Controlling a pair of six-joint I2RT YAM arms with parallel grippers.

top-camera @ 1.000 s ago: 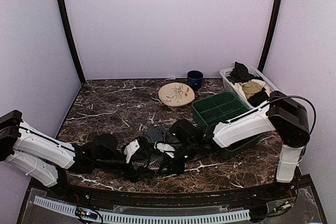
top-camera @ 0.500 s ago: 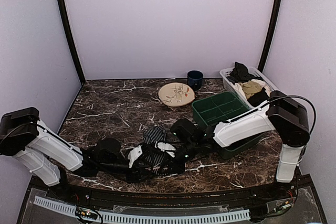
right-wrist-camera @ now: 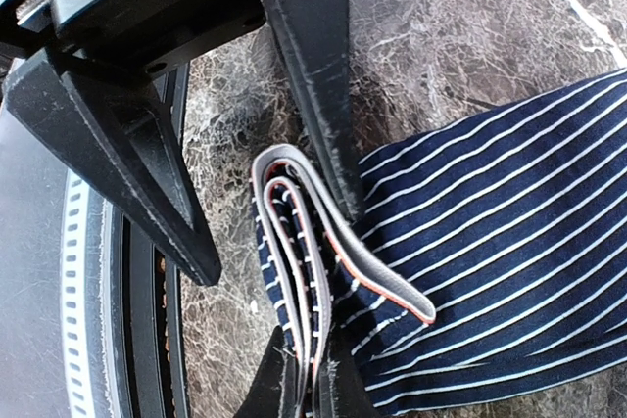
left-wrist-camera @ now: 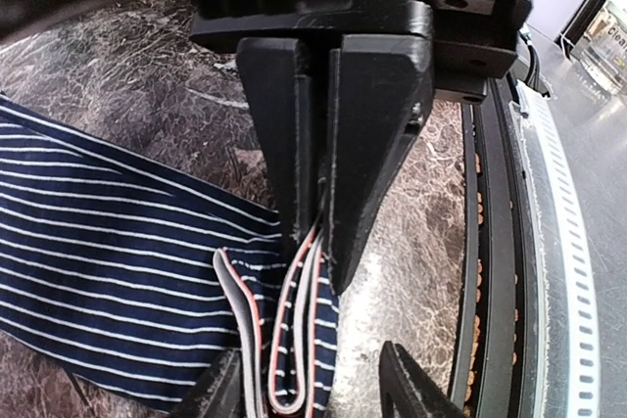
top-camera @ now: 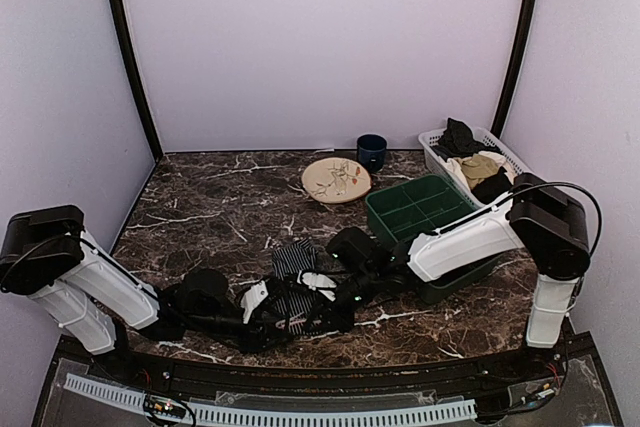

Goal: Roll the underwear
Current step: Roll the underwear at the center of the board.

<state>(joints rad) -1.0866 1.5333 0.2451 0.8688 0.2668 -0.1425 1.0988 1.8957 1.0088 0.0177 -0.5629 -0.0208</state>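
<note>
Right gripper [right-wrist-camera: 306,387] clamped tight on the doubled grey waistband edge of the underwear [right-wrist-camera: 490,222]. Left gripper [left-wrist-camera: 312,387] about half spread, straddling the same fold: one finger against the cloth, the other just clear, nothing pinched. Garment spread on the marble table [top-camera: 220,207], near the front edge, between both wrists, left of the green compartment tray [top-camera: 420,209].
</note>
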